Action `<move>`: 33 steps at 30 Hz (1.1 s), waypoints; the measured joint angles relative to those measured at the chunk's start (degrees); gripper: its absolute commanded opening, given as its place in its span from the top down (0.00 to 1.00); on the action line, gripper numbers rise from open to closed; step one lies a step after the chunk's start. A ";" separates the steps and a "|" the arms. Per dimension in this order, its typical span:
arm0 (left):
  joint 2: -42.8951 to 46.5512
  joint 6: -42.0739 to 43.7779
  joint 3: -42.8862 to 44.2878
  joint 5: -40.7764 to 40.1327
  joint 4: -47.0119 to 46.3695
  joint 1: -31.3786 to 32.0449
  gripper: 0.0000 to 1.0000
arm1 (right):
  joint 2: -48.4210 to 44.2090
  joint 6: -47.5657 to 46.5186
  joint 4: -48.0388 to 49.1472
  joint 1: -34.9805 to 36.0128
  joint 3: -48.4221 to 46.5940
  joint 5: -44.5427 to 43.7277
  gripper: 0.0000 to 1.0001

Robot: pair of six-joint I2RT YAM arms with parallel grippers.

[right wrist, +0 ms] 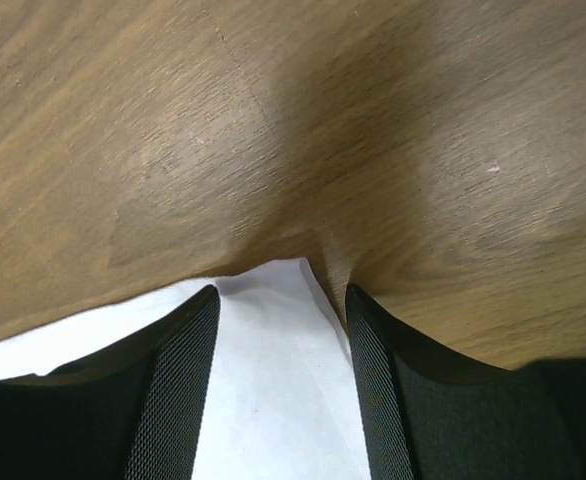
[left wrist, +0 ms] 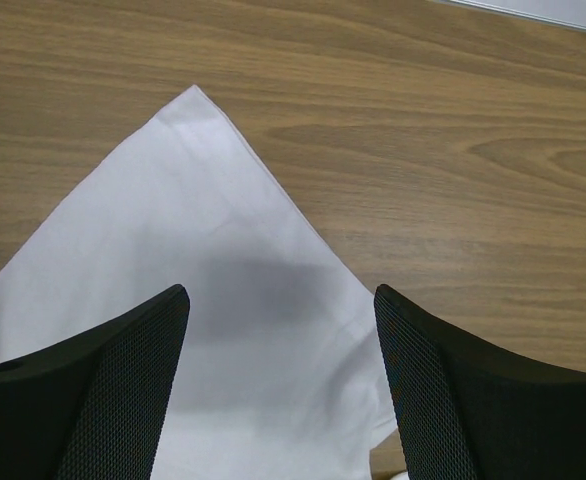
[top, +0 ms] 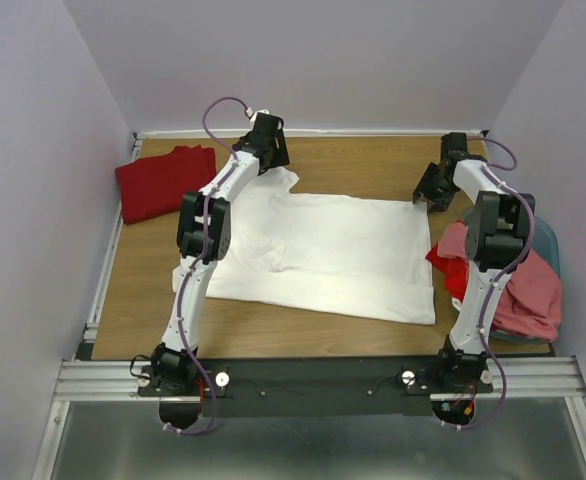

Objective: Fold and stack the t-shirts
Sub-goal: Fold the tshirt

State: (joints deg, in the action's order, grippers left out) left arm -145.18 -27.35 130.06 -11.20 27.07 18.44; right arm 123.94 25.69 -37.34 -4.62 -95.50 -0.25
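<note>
A large white t-shirt [top: 323, 250] lies spread flat on the wooden table. My left gripper [top: 268, 150] hovers open over its far-left sleeve corner; in the left wrist view the white cloth [left wrist: 173, 220] lies below and between the spread fingers [left wrist: 133, 380]. My right gripper [top: 431, 190] is low at the shirt's far-right corner; in the right wrist view the white corner [right wrist: 273, 370] lies between the parted fingers [right wrist: 178, 390], not pinched. A dark red shirt [top: 163, 180] lies folded at the far left. Red [top: 448, 265] and pink [top: 528, 290] shirts are heaped at the right.
A teal bin [top: 551, 245] at the right edge sits under the heap of red and pink shirts. Grey walls close in the table on the left, back and right. A metal rail [top: 323, 375] with both arm bases runs along the near edge.
</note>
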 measured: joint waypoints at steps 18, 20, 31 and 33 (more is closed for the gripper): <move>-4.85 -1.18 4.00 -5.86 0.15 0.00 0.30 | 0.22 1.18 1.64 0.00 0.00 3.54 0.45; -5.09 -1.09 4.42 -6.21 0.42 0.00 0.30 | 0.26 1.29 1.73 0.00 0.04 3.80 0.46; -5.84 2.03 5.55 -7.96 1.86 0.07 0.67 | 0.26 1.31 2.45 0.00 0.33 4.83 0.47; -5.90 2.51 5.64 -8.13 1.90 0.07 0.73 | 0.26 1.31 2.64 0.00 0.39 5.07 0.48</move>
State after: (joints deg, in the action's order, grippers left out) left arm -151.09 -24.84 135.70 -19.33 28.97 18.50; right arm 124.20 27.00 -34.70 -4.62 -95.11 4.82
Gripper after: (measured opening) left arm 0.347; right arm 0.531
